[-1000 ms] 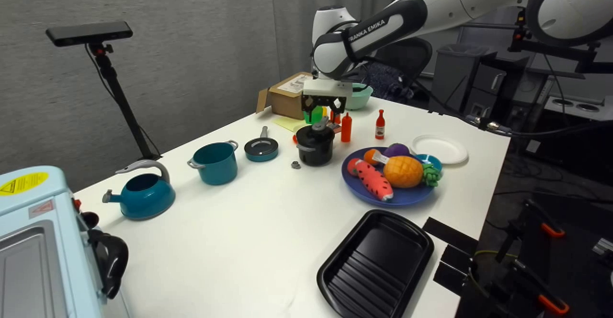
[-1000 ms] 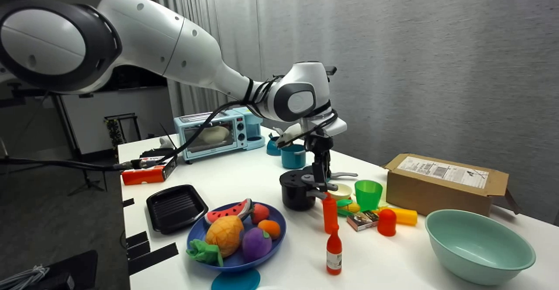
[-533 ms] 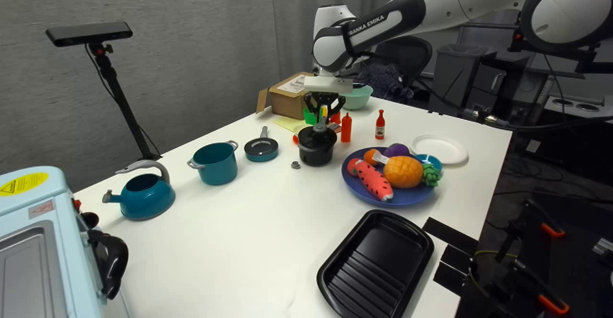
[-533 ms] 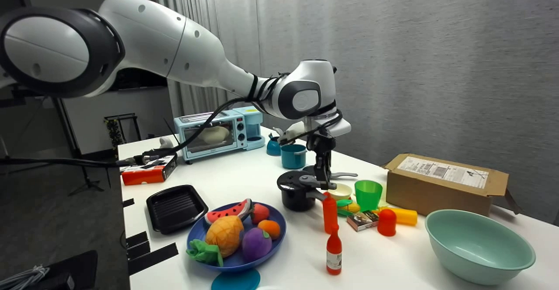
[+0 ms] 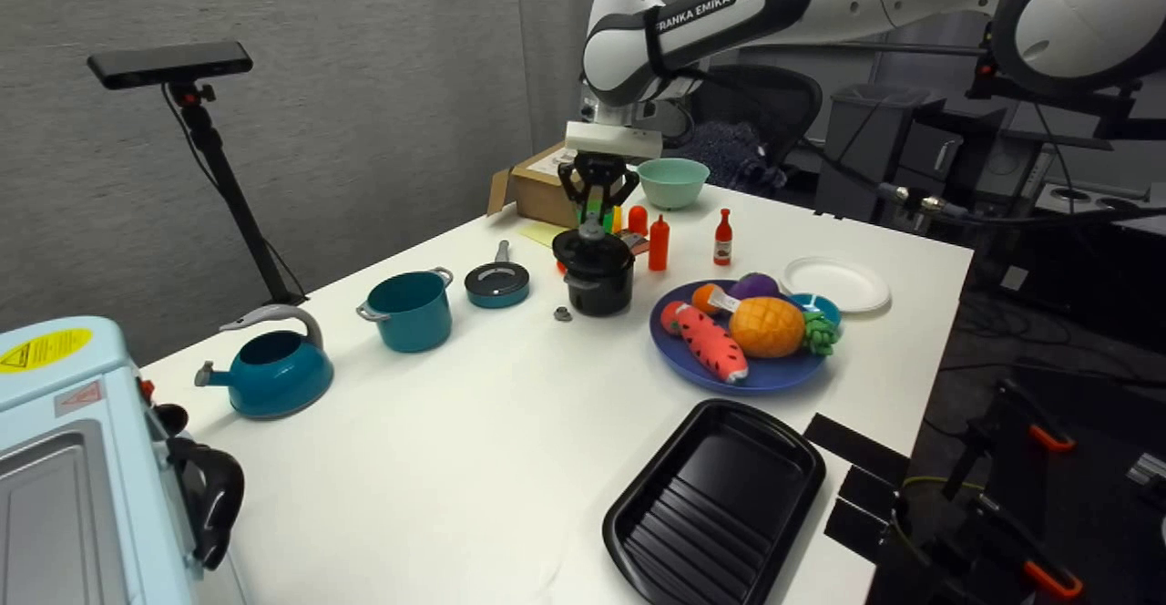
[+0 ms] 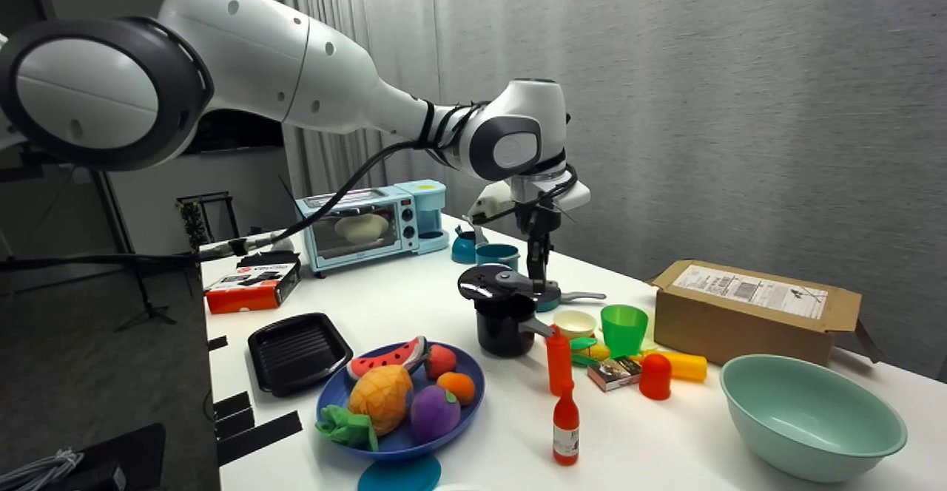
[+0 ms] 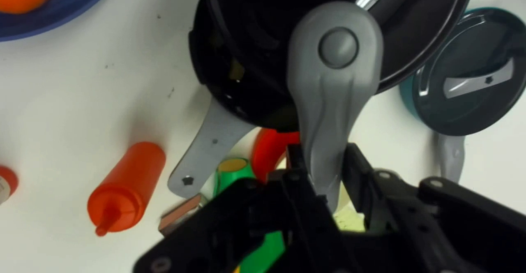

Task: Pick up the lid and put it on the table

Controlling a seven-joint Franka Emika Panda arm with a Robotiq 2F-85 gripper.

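Lid (image 6: 481, 282) higher now, above pot (image 6: 499, 334)

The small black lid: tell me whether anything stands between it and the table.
Yes, the black pot: it stands partly beneath the lid, which the gripper holds by its grey handle, so a straight drop to the table looks blocked. Beside the pot, a small grey piece also lies on the table, perhaps worth avoiding.
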